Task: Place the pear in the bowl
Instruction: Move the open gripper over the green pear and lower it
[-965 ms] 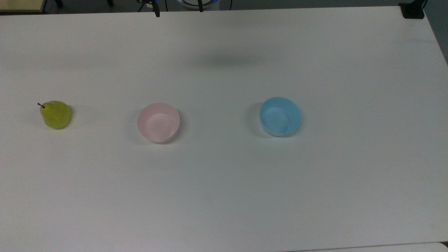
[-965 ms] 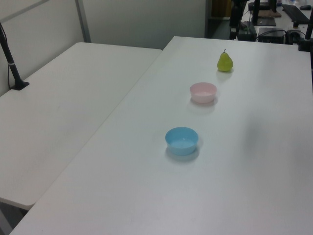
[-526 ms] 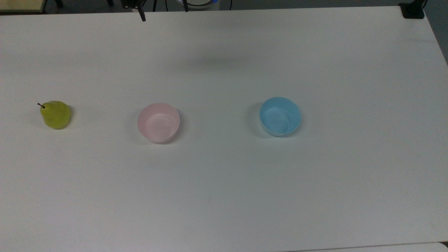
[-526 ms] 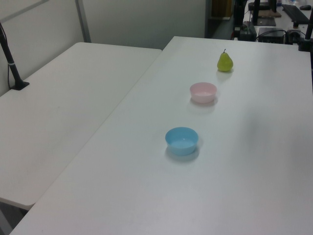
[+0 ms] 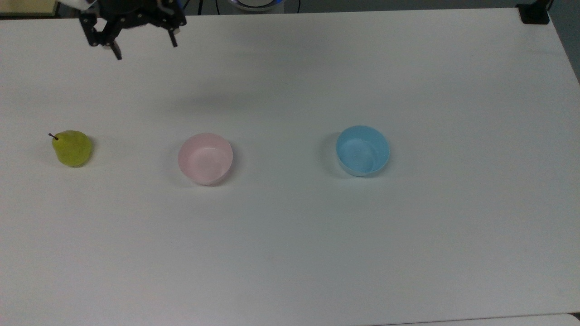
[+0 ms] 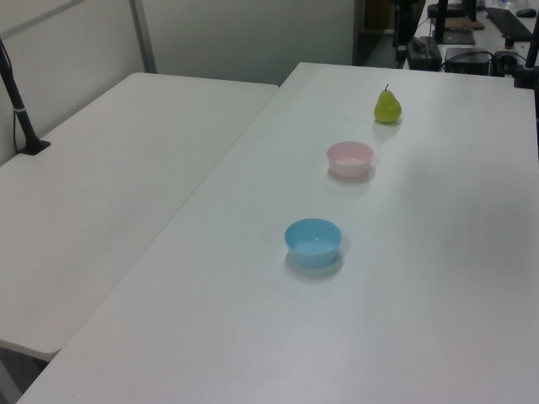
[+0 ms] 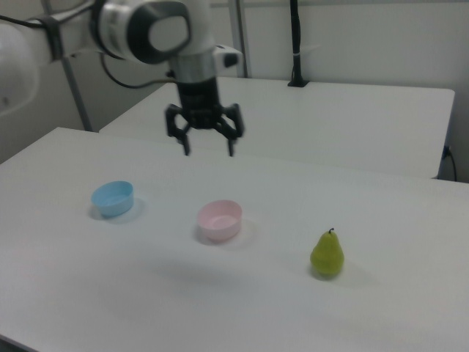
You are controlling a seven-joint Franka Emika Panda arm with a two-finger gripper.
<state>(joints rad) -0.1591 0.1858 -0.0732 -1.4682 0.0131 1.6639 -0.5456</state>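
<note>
The pear (image 5: 72, 148) stands upright on the white bench (image 5: 290, 235) at the top view's far left, stem (image 5: 53, 136) up and leaning a little; nothing touches it. In the right view it sits at the right end of the row (image 7: 327, 254), with the pink bowl (image 7: 220, 219) in the middle and the blue bowl (image 7: 113, 198) at the left. In the left view the same row runs away from the camera: blue bowl (image 6: 312, 241) near, pink bowl (image 6: 349, 158) further, pear (image 6: 387, 106) farthest. The pear and the pink bowl (image 5: 205, 158) are near each other but clearly apart.

The gripper (image 5: 145, 49) hangs high above the bench, fingers spread wide and holding nothing, well apart from the pear; in the right view it appears (image 7: 209, 148) above the pink bowl but is nearer the camera.

How the pear will handle is a judgement: it looks small, light and smooth-skinned, probably a rigid toy fruit (its even colour suggests plastic), so it should neither bruise nor sag. The curved, tapering body is the trouble, since fingers closing on the narrow neck could slide upward. The sounder hold is across the wide lower belly, fingers descending from above on either side, clear of the stem. Standing on a small base, it may tip if one finger arrives first.
</note>
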